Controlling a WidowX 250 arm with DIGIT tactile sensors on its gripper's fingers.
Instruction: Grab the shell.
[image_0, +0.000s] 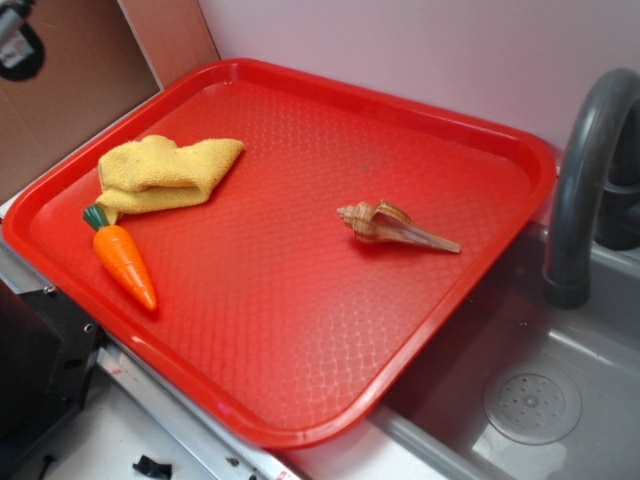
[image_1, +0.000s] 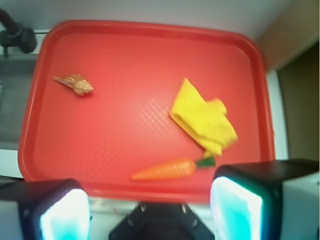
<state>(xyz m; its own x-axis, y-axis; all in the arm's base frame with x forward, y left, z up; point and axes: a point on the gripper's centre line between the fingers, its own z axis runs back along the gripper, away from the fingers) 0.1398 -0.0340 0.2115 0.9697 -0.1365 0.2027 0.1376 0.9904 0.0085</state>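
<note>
shell (image_0: 392, 226): lies flat on the bare floor of the tray, on the half nearest the sink. Whorled end points toward the tray centre, thin tail points toward the sink-side rim. Nothing touches it. Also seen in wrist view (image_1: 75, 84), blurred.
tray (image_0: 300, 420): red, textured, raised rim. 1 side runs along the sink.
hand (image_1: 150, 210): wide open, nothing between the fingers. Sits outside the tray, past the rim nearest the carrot, well apart from the shell. Only the 2 fingers (image_1: 65, 215) show at the bottom of the wrist view; part of the hand shows at the top left corner of the exterior view.
carrot (image_0: 124, 262): orange toy with green top, on the tray along the rim at the bottom of the wrist view, well apart from the shell. Green top touches or nearly touches the cloth; can't tell which.
cloth (image_0: 165, 172): yellow, folded and rumpled, on the tray just beside the carrot's green end, well apart from the shell.
sink (image_0: 530, 405): grey, beside the tray, round drain visible.
faucet (image_0: 585, 170): dark grey curved spout, at the sink edge just beyond the tray's corner.
</note>
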